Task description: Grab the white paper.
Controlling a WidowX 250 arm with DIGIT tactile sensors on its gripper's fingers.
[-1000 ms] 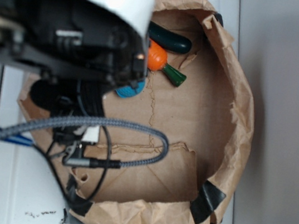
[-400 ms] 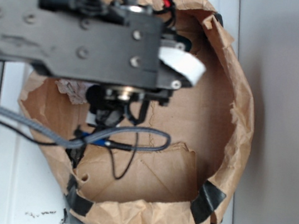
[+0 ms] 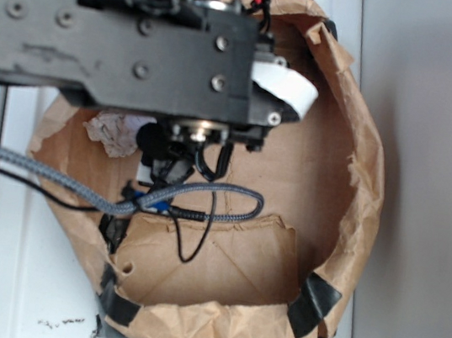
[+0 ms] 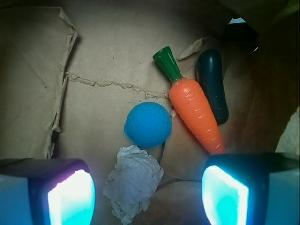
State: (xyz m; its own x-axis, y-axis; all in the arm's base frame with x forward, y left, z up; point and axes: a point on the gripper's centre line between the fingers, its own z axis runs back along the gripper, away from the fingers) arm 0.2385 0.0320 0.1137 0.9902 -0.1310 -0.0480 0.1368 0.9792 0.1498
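The crumpled off-white paper wad [image 4: 133,183], lumpy and deeply wrinkled with ragged edges, lies loose on the brown paper floor of the bag, just below the round blue dimpled ball [image 4: 147,124] in the wrist view and close to touching it; actual contact cannot be confirmed. In the exterior view only part of the wad [image 3: 112,132] shows, the remainder being hidden.
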